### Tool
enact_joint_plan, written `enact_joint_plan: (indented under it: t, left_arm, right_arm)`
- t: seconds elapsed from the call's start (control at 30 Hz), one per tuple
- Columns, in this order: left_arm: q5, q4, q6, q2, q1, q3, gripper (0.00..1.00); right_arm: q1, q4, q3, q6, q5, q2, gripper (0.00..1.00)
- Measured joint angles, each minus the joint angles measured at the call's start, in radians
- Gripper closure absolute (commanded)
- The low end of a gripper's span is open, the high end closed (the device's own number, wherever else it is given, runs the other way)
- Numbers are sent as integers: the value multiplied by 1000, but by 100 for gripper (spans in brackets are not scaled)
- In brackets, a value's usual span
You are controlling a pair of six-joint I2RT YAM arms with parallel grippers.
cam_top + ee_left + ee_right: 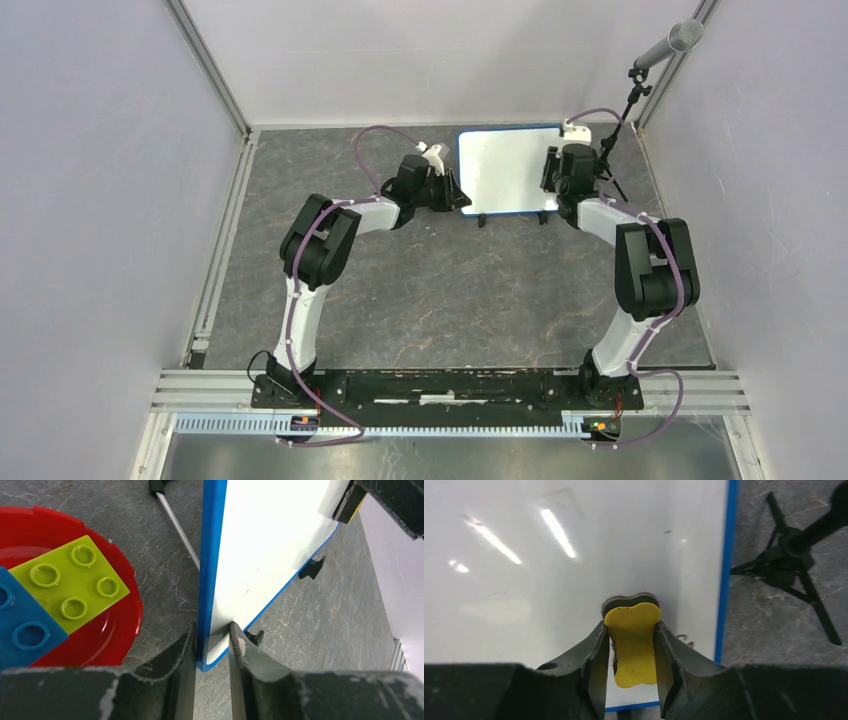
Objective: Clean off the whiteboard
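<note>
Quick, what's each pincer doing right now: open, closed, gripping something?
Left pincer: closed on the blue edge of the whiteboard.
Right pincer: closed on a yellow eraser.

Left arm [318,245] and right arm [655,265] reach forward, elbows raised. Left gripper [212,636] rolled sideways, pinching the whiteboard [270,545] edge. Right gripper [631,630] faces the board, clamped on a yellow eraser [631,652].

Dark grey marble-veined tabletop [450,300], walled on three sides by plain pale lilac panels [100,200], silver aluminium posts [212,68] at the far corners. A grey-headed microphone [685,35] on a black tripod [791,572] stands far right. Lighting seems even, overhead.
</note>
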Motion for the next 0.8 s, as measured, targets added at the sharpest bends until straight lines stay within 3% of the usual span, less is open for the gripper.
enact_joint_plan:
  t: [0.3,0.67,0.8]
  left_arm:
    - [-5,-3,0,0,1,1,98]
    - [-7,-12,-1,0,0,6,98]
    - [-6,-14,-2,0,-1,8,98]
  right_arm:
    - [115,-18,83,4,-17,47,69]
    - [-100,56,-32,32,-71,25,69]
    - [-128,63,-51,34,-76,25,69]
